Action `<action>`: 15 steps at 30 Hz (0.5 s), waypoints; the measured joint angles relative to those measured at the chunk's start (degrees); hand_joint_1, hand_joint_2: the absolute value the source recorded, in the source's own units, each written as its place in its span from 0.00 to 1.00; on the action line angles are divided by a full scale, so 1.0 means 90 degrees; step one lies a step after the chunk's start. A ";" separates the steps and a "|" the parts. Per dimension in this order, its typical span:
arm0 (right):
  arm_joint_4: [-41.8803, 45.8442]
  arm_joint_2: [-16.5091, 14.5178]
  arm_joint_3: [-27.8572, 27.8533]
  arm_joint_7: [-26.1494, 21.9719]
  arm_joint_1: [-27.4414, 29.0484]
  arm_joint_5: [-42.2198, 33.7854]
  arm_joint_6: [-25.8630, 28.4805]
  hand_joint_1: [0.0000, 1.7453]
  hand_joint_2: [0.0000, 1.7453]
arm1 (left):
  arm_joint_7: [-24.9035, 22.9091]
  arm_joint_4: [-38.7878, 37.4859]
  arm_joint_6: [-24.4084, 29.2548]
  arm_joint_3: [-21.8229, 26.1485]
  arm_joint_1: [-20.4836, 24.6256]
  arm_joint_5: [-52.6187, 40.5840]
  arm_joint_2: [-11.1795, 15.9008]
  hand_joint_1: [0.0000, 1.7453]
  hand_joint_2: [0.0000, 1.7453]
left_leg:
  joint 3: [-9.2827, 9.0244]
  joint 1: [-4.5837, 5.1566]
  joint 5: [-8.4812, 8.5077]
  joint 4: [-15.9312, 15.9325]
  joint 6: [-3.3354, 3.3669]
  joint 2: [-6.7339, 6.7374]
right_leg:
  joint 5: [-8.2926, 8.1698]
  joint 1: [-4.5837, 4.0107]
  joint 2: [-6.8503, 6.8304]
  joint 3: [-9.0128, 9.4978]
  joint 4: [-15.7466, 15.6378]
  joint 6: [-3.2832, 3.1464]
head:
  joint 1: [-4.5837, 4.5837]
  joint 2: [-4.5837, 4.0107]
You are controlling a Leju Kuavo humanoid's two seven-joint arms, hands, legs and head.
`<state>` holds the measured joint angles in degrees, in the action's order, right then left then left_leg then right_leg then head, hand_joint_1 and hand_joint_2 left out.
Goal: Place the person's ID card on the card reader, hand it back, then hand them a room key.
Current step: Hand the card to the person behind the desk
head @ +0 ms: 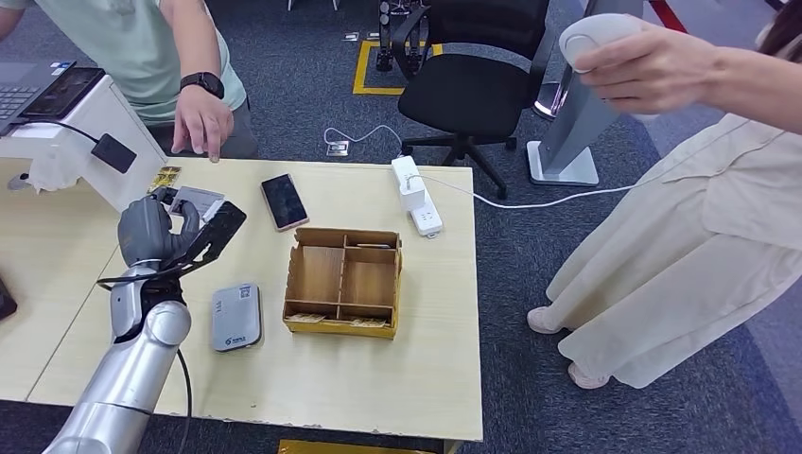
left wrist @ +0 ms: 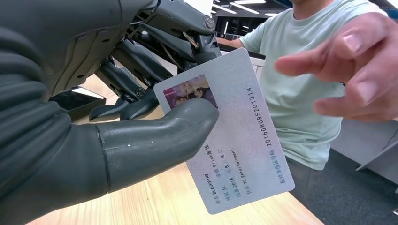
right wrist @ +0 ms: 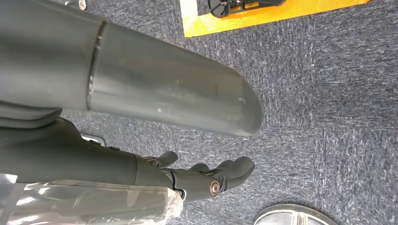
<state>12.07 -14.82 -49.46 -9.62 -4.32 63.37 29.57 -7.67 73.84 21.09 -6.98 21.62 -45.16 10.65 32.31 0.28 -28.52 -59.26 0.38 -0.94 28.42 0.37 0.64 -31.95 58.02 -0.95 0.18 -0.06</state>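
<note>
1. The counter [head: 397, 378] carries a grey card reader [head: 235, 317].
2. The left hand [head: 156, 230], raised above the counter's far side, pinches the ID card [left wrist: 234, 136] between thumb and fingers.
3. The pale card shows a photo and printed text.
4. The right hand [right wrist: 206, 180] hangs over carpet, fingers loosely apart, holding nothing.
5. A person's hand [left wrist: 347, 70] reaches near the card.

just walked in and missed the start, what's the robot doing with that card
The robot's left hand pinches a pale plastic ID card with a small photo, holding it up above the light wooden table. A person in a light green shirt reaches an open hand toward the card without touching it. The flat grey card reader lies on the table beside a wooden compartment box. The right hand hangs over the carpet, holding nothing.
</note>
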 joint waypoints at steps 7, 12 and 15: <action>0.0000 0.0001 0.0000 0.0012 -0.0004 0.0012 -0.0007 0.00 0.00 | -0.0026 -0.0244 0.0135 0.0001 0.0238 -0.0193 -0.0038 1.00 1.00 | 0.0001 0.0000 0.0001 0.0000 0.0000 0.0000 | -0.0001 0.0000 -0.0001 -0.0002 0.0000 0.0000 | -0.0001 0.0001; 0.0000 0.0001 0.0000 0.0102 -0.0030 0.0033 -0.0016 0.00 0.00 | -0.0134 -0.0603 0.0506 0.0015 0.0682 -0.0491 -0.0038 1.00 1.00 | 0.0001 0.0000 0.0003 -0.0001 -0.0002 0.0000 | -0.0003 0.0000 0.0000 -0.0001 0.0001 0.0000 | 0.0001 0.0000; 0.0000 0.0001 0.0000 0.0137 -0.0044 0.0033 -0.0022 0.00 0.00 | -0.0132 -0.0826 0.0831 0.0056 0.0935 -0.0659 -0.0039 1.00 1.00 | 0.0002 -0.0001 0.0006 -0.0001 0.0001 -0.0001 | -0.0004 0.0000 -0.0001 -0.0001 0.0001 0.0000 | 0.0000 0.0000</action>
<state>12.07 -14.81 -49.46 -8.38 -4.72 63.67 29.37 -8.86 66.41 28.57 -6.48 30.04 -51.09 10.30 32.33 0.27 -28.47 -59.26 0.39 -0.95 28.39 0.37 0.63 -31.97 58.03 -0.94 0.18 -0.06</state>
